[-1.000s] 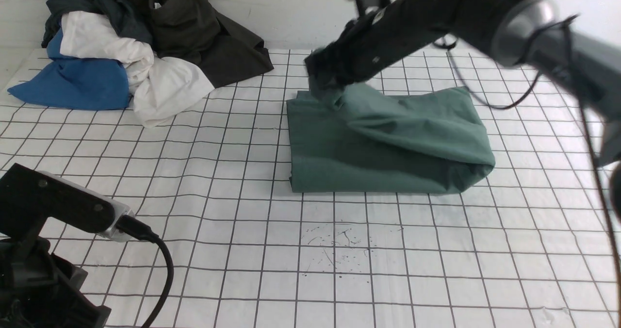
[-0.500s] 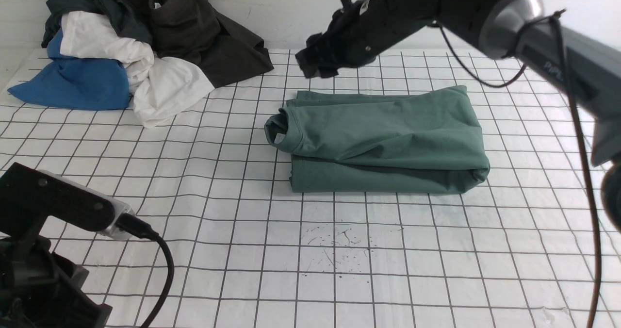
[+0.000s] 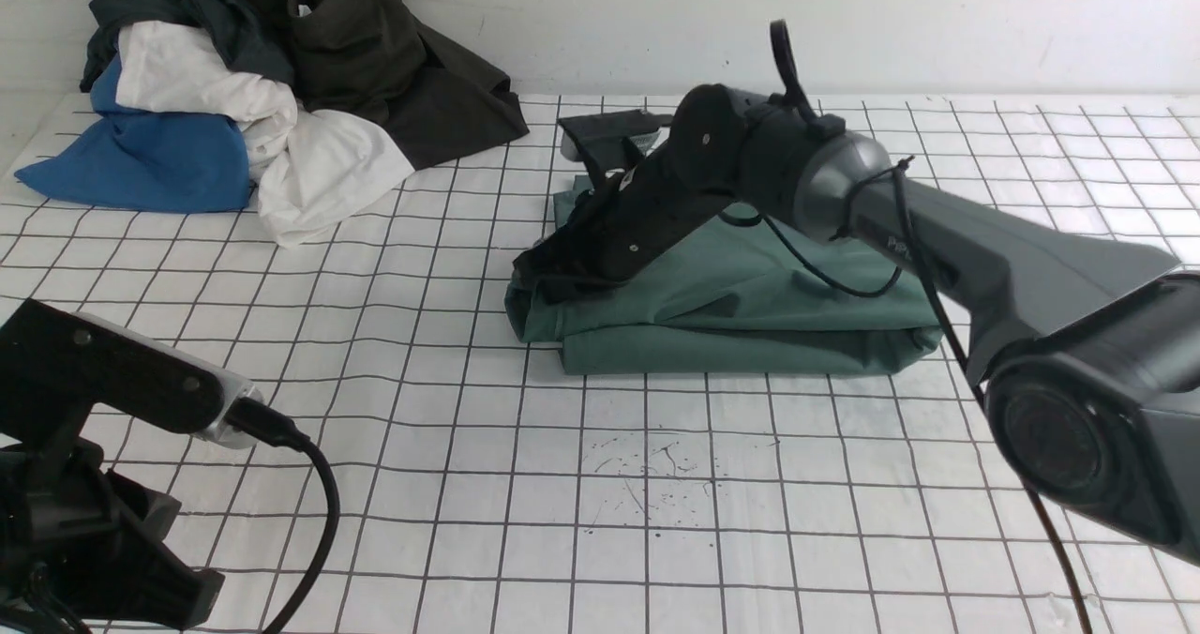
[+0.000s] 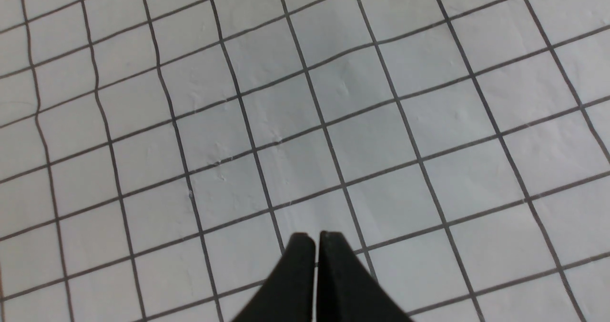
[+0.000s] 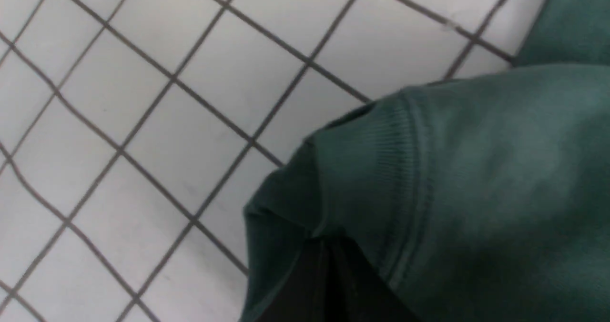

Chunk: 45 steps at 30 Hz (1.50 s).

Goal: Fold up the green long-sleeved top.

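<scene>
The green long-sleeved top (image 3: 750, 306) lies folded into a rectangle in the middle of the gridded table. Its ribbed collar end (image 5: 381, 160) sticks out at the left. My right gripper (image 3: 530, 282) is down low on that end, reaching across the top from the right. In the right wrist view its jaws (image 5: 329, 241) are together, with the tips against the fabric just beside the collar and nothing visibly between them. My left gripper (image 4: 317, 236) is shut and empty over bare grid cloth. Its arm (image 3: 94, 521) sits at the near left corner, far from the top.
A heap of other clothes (image 3: 262, 81), blue, white, dark teal and dark olive-black, lies at the back left against the wall. The white grid cloth (image 3: 656, 484) has ink specks in front of the top. My right arm's cable (image 3: 844, 287) hangs over the top.
My right gripper let go of the lifted layer, which dropped flat with the collar poking left. The arm rose, then came down onto the collar end with its jaws shut. The left arm barely moved.
</scene>
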Each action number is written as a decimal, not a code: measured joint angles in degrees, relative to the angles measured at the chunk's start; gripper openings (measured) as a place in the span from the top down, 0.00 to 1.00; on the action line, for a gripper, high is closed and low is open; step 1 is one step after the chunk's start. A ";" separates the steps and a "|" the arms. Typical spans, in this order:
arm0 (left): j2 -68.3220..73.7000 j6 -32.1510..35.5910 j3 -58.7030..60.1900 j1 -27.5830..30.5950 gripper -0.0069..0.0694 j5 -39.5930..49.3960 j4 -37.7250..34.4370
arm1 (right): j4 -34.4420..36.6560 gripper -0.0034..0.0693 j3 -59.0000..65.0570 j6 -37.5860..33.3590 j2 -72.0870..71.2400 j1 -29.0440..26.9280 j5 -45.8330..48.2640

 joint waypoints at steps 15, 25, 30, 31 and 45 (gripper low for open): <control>0.00 0.00 0.00 0.00 0.92 0.37 0.00 | -21.25 0.97 -7.29 2.86 -13.93 -12.37 18.94; 0.00 0.00 0.00 0.00 0.92 1.45 0.00 | -12.56 0.97 22.51 2.14 -12.96 -20.71 18.93; 0.00 0.00 0.00 0.00 0.92 1.45 0.00 | -11.53 0.97 26.21 0.46 -14.22 -20.73 18.62; 0.00 0.00 0.00 0.00 0.92 1.45 0.00 | -11.47 0.97 26.21 0.45 -14.32 -20.73 18.62; -13.28 0.78 -1.49 0.00 0.92 -1.27 0.76 | -12.21 0.97 12.35 0.01 -43.75 -20.73 19.89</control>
